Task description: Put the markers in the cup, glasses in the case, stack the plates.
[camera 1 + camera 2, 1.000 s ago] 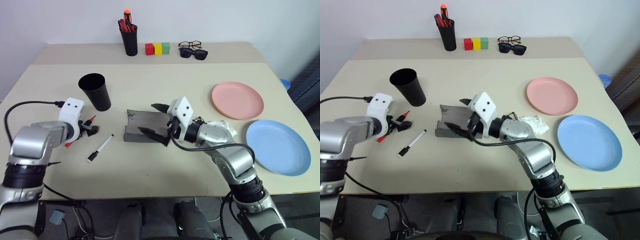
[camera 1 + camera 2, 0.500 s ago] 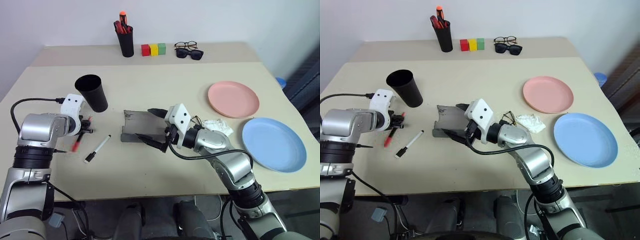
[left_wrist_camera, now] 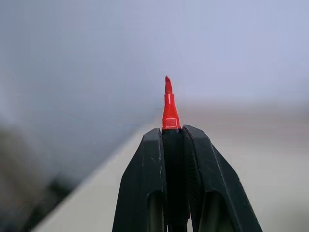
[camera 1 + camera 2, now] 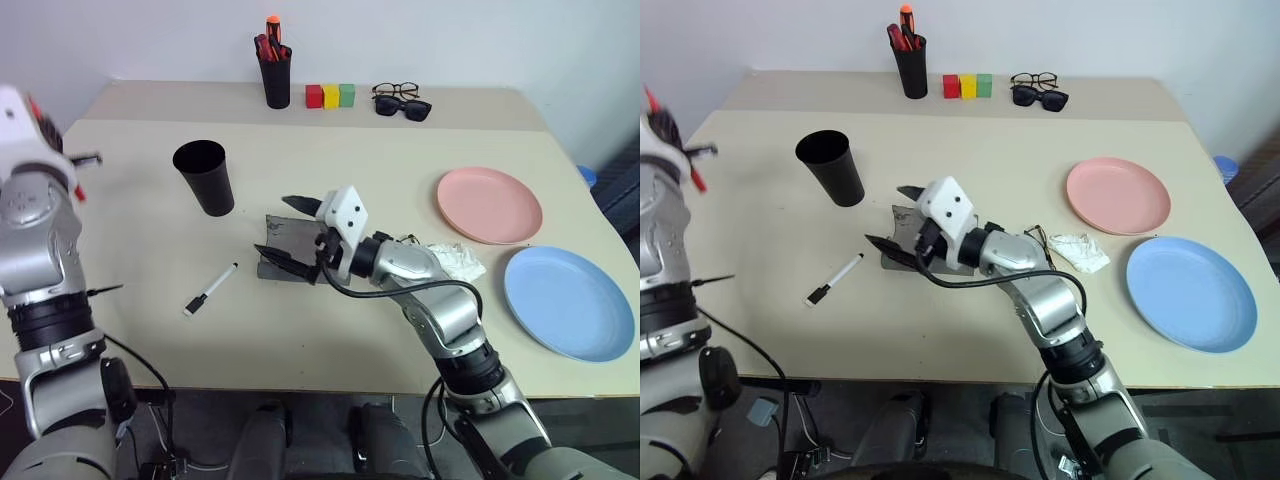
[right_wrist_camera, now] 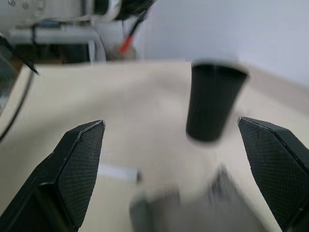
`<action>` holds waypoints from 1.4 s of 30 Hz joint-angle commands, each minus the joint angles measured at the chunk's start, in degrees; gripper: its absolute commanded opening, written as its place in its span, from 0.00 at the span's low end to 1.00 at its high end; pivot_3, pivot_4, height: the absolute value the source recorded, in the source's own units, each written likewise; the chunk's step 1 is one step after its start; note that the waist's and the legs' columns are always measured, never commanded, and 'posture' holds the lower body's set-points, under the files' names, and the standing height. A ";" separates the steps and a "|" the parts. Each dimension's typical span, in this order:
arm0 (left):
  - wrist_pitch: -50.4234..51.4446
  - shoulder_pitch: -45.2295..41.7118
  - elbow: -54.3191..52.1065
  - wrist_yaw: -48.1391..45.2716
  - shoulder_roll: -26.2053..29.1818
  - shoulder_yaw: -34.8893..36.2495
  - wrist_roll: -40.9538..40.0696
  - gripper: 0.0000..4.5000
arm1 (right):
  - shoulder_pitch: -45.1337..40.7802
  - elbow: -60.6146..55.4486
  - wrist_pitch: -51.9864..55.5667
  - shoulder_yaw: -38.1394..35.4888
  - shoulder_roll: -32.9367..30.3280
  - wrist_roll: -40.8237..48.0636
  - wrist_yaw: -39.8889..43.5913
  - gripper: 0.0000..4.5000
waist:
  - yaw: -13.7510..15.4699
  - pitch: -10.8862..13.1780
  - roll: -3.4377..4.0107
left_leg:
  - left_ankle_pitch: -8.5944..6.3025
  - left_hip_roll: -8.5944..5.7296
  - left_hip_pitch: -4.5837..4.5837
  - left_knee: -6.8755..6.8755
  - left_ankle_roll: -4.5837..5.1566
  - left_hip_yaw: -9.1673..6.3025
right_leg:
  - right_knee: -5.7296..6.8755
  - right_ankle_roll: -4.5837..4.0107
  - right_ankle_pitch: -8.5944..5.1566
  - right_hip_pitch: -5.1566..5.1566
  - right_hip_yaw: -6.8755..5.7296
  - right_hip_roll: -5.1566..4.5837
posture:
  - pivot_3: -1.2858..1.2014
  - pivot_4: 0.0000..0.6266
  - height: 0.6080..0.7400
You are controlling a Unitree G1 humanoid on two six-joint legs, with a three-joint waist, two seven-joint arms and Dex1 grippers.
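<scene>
Raised off the worktop [image 4: 330,320], left tool [image 3: 172,133] clamps the light, stiff red-tipped black marker [image 3: 167,104] mid-barrel; right tool [image 4: 285,228] gapes at the grey case's [image 4: 285,262] twelve o'clock.

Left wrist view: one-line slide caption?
Left gripper shut on the red-tipped marker, tip poking past the fingertips, raised above the table.

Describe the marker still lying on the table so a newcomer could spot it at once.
On the beige table, look near the front of the black tapered plastic cup, left of the grey fabric spectacle case. There lies a slim white-bodied marker with a black cap, the only loose pen lying flat.
</scene>
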 commanded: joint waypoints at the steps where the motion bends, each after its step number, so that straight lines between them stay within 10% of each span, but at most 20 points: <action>1: -8.40 -4.91 2.03 -2.65 -2.37 -4.89 1.25 0.00 | -1.37 1.01 -3.17 -1.86 1.57 -0.77 -1.74 1.00 | -0.31 -0.02 -0.02 | 0.00 -0.12 0.01 0.00 0.00 0.02 | -0.02 0.01 0.01 0.01 0.00 0.00 | 0.52 0.24 1.00; 19: -27.52 -0.53 18.68 -1.41 -10.57 -11.84 7.86 0.00 | -0.49 -0.18 -3.42 -2.79 1.84 -1.87 -4.30 1.00 | -3.27 -0.01 -0.01 | 0.00 0.12 0.05 -0.08 0.03 0.15 | 0.18 0.01 0.01 -0.21 0.09 0.32 | 0.52 0.24 1.00; 25: -26.97 0.86 16.70 0.11 -11.24 -11.66 8.04 0.63 | -1.20 0.76 -3.98 -2.29 2.15 -1.78 -3.27 1.00 | -3.14 -0.01 -0.01 | 0.00 0.11 0.04 -0.07 0.02 0.14 | 0.18 0.01 0.01 -0.19 0.08 0.32 | 0.52 0.24 1.00; 36: -8.44 12.26 -15.59 -13.87 -3.34 -5.93 -9.76 0.63 | -1.29 1.15 -4.52 -3.87 -1.30 -1.88 -0.07 1.00 | -3.74 -0.01 0.01 | 0.00 0.20 0.06 -0.10 0.02 0.18 | 0.19 0.01 0.01 -0.22 0.15 0.34 | 0.52 0.24 1.00; 42: 24.33 29.71 -34.26 -21.58 14.87 -5.49 -19.74 0.99 | -0.09 3.75 -3.54 -9.67 -13.07 2.44 9.93 1.00 | -3.18 0.05 0.05 | 0.00 0.22 0.14 -0.09 0.04 0.11 | 0.13 0.00 0.00 -0.03 0.14 0.34 | 0.52 0.24 1.00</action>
